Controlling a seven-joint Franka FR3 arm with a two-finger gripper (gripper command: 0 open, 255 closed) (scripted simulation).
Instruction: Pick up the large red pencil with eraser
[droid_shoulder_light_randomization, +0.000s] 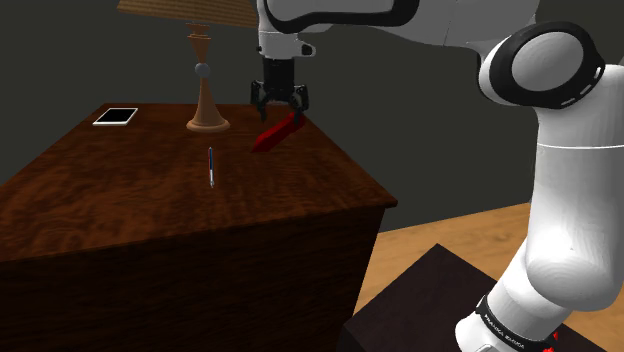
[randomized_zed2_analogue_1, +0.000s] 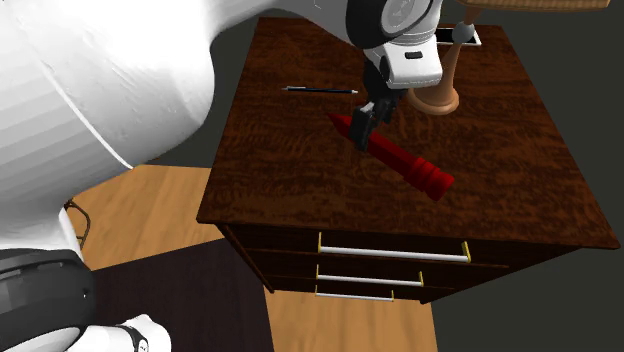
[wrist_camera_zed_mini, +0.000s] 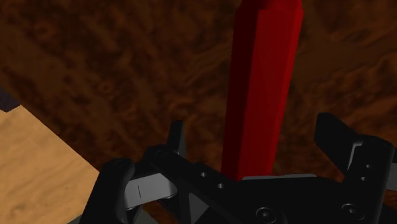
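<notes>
The thick red pencil (droid_shoulder_light_randomization: 270, 138) lies slantwise on the dark wooden table (droid_shoulder_light_randomization: 120, 190), near the edge at the shoulder view's right. In the second exterior view the pencil (randomized_zed2_analogue_1: 410, 165) has its pointed end under the hand and its ridged eraser end towards the drawers. My black gripper (droid_shoulder_light_randomization: 281, 110) hangs point-down just over it, open. In the wrist view the pencil (wrist_camera_zed_mini: 261, 76) runs out from under the gripper (wrist_camera_zed_mini: 254, 130), and the fingers (wrist_camera_zed_mini: 337, 137) stand apart on either side with gaps. I cannot tell whether the tips reach the pencil's level.
A lamp (droid_shoulder_light_randomization: 206, 110) on a turned wooden base stands just behind the pencil. A thin dark pen (droid_shoulder_light_randomization: 211, 166) lies mid-table and a white-framed flat device (droid_shoulder_light_randomization: 116, 116) lies at the far corner. Drawers (randomized_zed2_analogue_1: 395, 250) front the table; wooden floor lies below.
</notes>
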